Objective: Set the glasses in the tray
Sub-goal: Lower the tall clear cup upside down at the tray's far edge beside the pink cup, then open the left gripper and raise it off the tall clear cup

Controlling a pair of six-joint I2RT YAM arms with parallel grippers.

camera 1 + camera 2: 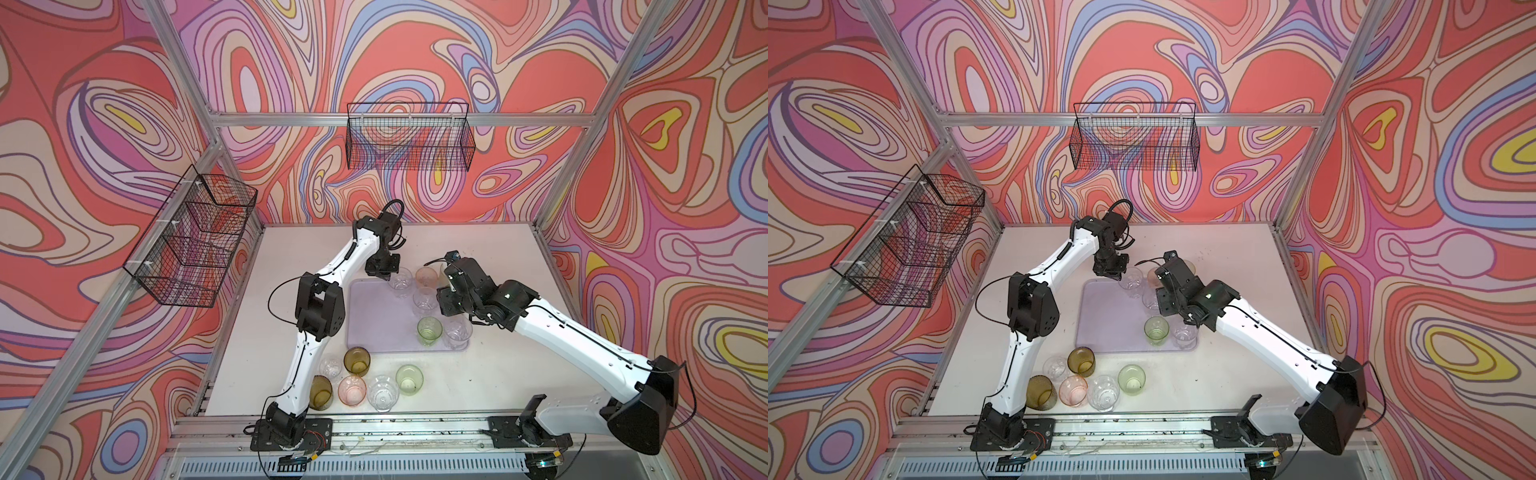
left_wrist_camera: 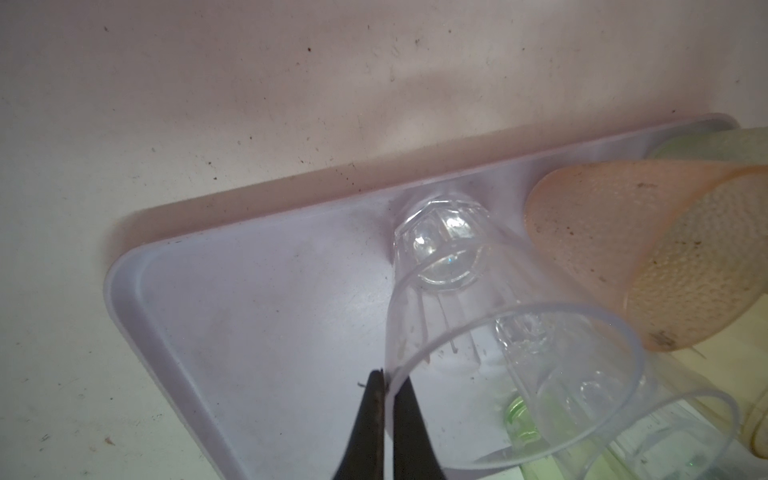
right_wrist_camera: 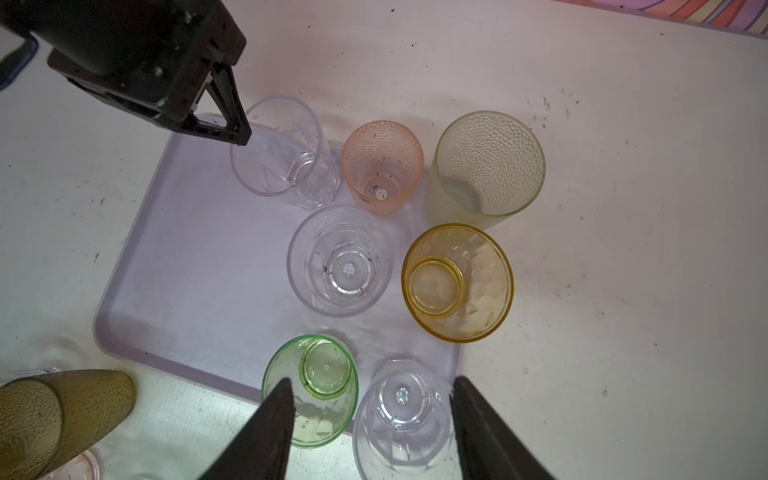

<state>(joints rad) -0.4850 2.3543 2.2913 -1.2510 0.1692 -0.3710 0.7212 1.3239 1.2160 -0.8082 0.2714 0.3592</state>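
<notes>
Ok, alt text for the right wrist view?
Open right gripper hovers above the glasses in the lilac tray. The left gripper pinches a clear glass by its rim; a pink glass, a yellow glass and a green glass stand nearby.

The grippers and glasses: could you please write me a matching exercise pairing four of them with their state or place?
1 left gripper
2 right gripper
3 olive glasses
4 bright green glass

A in the tray
B open
C on the table
D shut on the rim of a clear glass

Pairs: 1-D, 2-B, 3-C, 4-A.
</notes>
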